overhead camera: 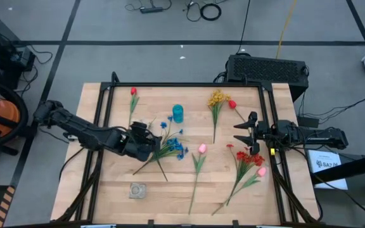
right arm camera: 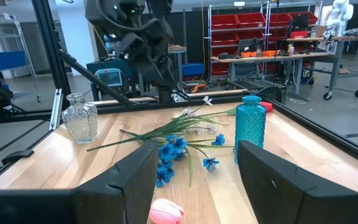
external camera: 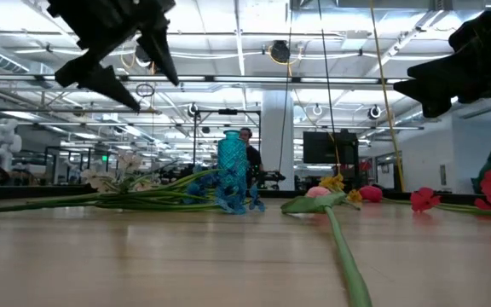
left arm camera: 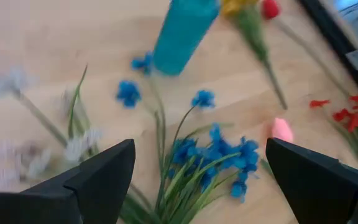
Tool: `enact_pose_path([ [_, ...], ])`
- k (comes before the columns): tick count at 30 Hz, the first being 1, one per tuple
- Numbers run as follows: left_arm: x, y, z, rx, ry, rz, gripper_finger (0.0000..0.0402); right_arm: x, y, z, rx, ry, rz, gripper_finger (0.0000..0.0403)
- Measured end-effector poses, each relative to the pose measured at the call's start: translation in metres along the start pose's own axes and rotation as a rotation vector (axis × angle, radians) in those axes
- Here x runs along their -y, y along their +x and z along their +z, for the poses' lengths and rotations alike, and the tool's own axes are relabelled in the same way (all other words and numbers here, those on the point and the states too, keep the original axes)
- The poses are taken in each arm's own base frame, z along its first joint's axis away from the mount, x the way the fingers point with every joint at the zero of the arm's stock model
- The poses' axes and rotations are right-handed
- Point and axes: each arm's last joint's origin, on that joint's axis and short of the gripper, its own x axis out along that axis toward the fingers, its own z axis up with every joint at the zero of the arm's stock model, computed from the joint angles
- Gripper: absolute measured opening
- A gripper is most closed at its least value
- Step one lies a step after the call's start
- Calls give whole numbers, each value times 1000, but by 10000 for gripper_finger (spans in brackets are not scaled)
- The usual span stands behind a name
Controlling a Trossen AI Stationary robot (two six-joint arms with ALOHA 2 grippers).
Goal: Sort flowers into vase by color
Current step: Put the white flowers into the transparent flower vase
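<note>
Artificial flowers lie flat on the wooden table: a blue spray [overhead camera: 177, 147] with white blooms [left arm camera: 79, 146] beside it, a pink tulip [overhead camera: 202, 149], a red spray [overhead camera: 249, 158], a yellow spray [overhead camera: 218, 98] and a red tulip [overhead camera: 133, 92]. A blue vase [overhead camera: 178, 113] stands upright toward the table's far edge, about midway across, and a clear glass vase [overhead camera: 137, 190] stands near the front edge. My left gripper [overhead camera: 149, 140] hovers open above the blue spray's stems [left arm camera: 185, 186], raised off the table [external camera: 147, 81]. My right gripper [overhead camera: 241, 132] is open and held above the table [right arm camera: 197, 149] beside the red spray.
A black frame rail [overhead camera: 268, 120] borders the table's sides and far edge. A red bud on a stem [overhead camera: 232, 104] lies by the yellow spray and a pink bloom [overhead camera: 261, 171] by the red spray. Bare wood lies along the near edge [overhead camera: 170, 206].
</note>
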Motion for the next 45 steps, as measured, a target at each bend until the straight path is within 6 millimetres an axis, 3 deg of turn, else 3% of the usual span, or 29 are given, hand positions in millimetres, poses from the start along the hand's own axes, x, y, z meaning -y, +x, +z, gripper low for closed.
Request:
enact_pose_path([
  [11, -24, 15, 7, -209, -134, 244, 365, 0, 0, 0, 0, 0, 0, 212],
  [20, -51, 40, 7, -316, -228, 347, 365, 0, 0, 0, 0, 0, 0, 212],
  [26, -47, 54, 1, -350, -286, 223, 365, 0, 0, 0, 0, 0, 0, 212],
  [37, -53, 84, -10, -426, -261, 342, 364, 0, 0, 0, -1, 0, 0, 212],
  [41, -54, 90, -11, -423, -264, 352, 343, 0, 0, 0, 0, 0, 0, 212],
  [45, -55, 91, -9, -419, -275, 357, 294, 0, 0, 0, 0, 0, 0, 212],
])
